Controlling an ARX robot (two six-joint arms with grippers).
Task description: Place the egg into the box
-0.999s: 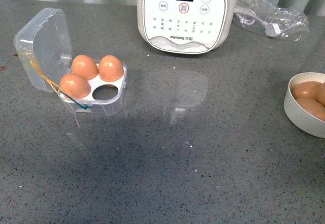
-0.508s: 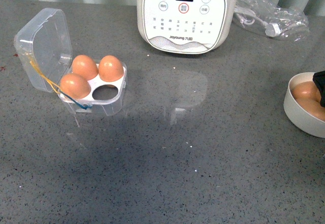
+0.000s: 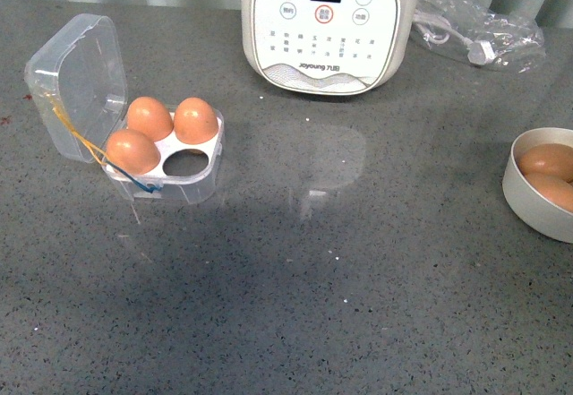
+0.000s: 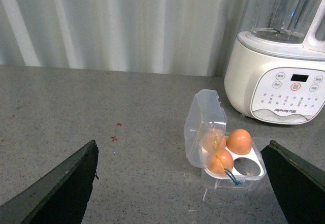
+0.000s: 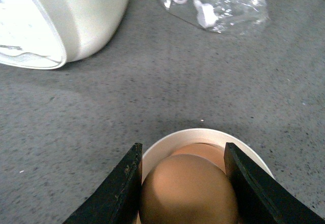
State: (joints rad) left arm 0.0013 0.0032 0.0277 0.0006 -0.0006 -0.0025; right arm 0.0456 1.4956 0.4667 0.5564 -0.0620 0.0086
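Note:
The clear egg box (image 3: 134, 158) stands open at the left of the grey counter, its lid tipped back. Three brown eggs sit in its white tray and the front right hole (image 3: 183, 163) is bare. The box also shows in the left wrist view (image 4: 223, 153). My right gripper (image 5: 185, 193) is shut on a brown egg (image 5: 188, 193), held above the white bowl (image 5: 157, 148). My left gripper (image 4: 183, 183) is open and empty, some way short of the box. Neither gripper shows in the front view.
The white bowl (image 3: 528, 207) at the right edge holds two more brown eggs (image 3: 548, 160). A white kitchen appliance (image 3: 327, 28) stands at the back. A clear plastic bag with a cable (image 3: 479, 28) lies at the back right.
Half a second ago a dark gripper part showed over the bowl at the right edge; it is now out of the front view. The bowl shows one egg fewer.

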